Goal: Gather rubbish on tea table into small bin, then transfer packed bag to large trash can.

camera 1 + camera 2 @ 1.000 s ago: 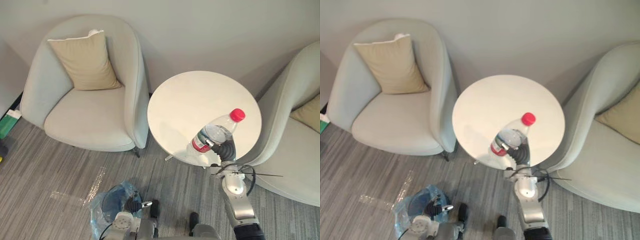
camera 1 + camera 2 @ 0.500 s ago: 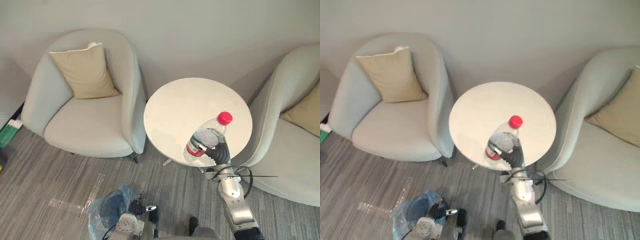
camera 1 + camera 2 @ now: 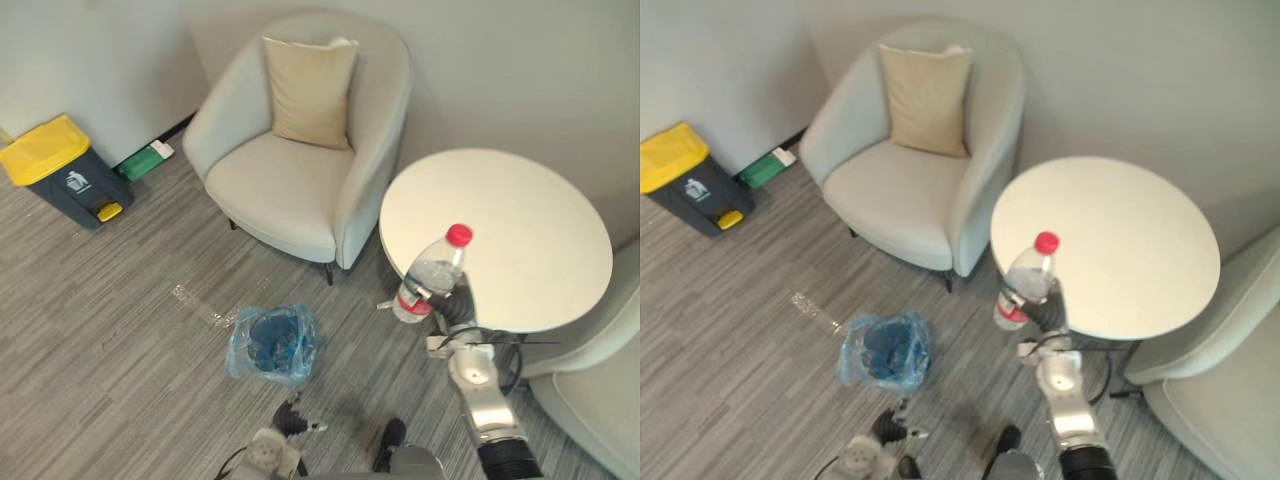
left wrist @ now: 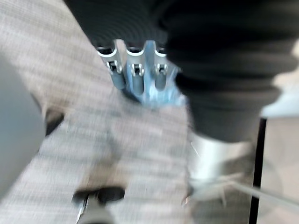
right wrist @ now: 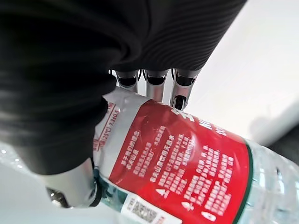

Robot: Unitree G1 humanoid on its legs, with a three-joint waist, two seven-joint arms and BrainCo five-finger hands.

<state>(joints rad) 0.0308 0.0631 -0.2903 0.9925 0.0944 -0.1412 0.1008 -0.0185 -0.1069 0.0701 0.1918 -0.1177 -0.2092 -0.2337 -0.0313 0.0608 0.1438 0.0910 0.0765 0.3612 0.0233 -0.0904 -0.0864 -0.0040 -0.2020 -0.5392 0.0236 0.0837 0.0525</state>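
Your right hand (image 3: 453,304) was wrapped round the bottle (image 3: 432,278) at the label, thumb on one side and fingers (image 5: 154,84) on the other; the bottle sat tilted, red cap up toward the table (image 3: 520,215), base hanging over the carpet just off the table's near edge; so the bottle was off the table but not yet in the small bin (image 3: 272,342); that bin, lined with a blue bag, stood on the floor to your left, well apart from the bottle; my read: the job was a carry across and down, not a toss; you wanted the base over the bag's mouth and low before letting go, since a smooth round bottle would likely bounce off the rim or fold the loose liner; grip looked solid, no need to squeeze harder; your left hand (image 3: 288,421) hung low near the bin, and it was open; the big trash can (image 3: 55,165) by the wall was for later.
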